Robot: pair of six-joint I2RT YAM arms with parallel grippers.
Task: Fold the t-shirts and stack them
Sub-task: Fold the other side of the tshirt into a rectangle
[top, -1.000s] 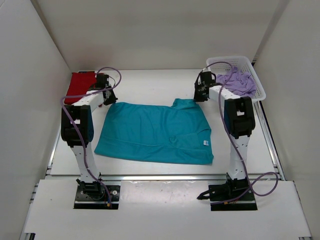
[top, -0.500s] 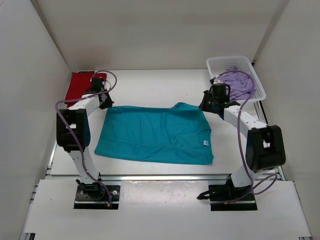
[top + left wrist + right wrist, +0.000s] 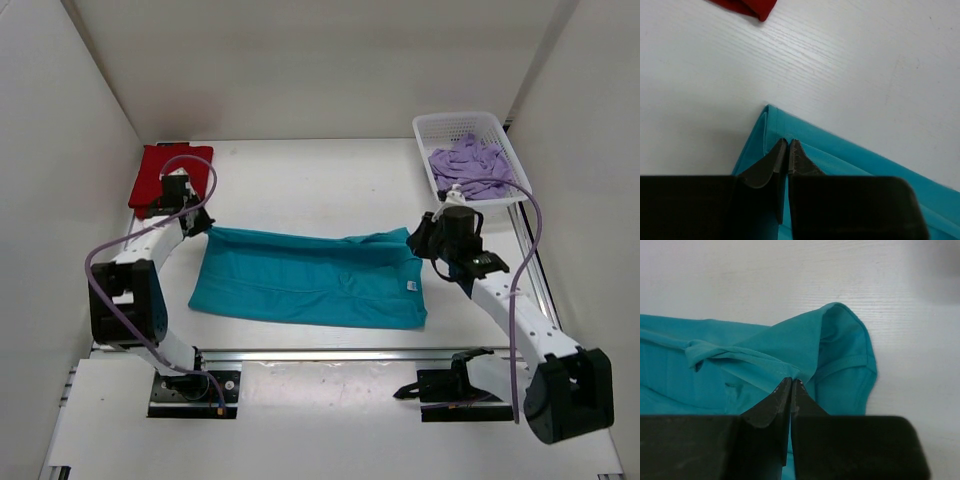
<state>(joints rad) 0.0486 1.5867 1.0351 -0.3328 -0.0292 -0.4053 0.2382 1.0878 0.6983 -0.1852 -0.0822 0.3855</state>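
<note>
A white bench (image 3: pixel 300 180) sits between pale walls. The teal-blue t-shirt (image 3: pixel 310 285) lies across the middle of the bench, its far edge lifted and drawn taut between two robot arms. A white lattice basket (image 3: pixel 424 130) stands at the far right corner, with the lavender t-shirt (image 3: pixel 468 165) heaped inside. The red t-shirt (image 3: pixel 150 175) lies at the far left corner, and the left arm (image 3: pixel 150 240) crosses its near edge. The left claw (image 3: pixel 787 142) is nearly closed, pinching the teal shirt's far left corner. The right claw (image 3: pixel 791 381) is clamped tight on bunched cloth at the far right corner. A small white tag (image 3: pixel 410 286) shows near the shirt's right edge.
</note>
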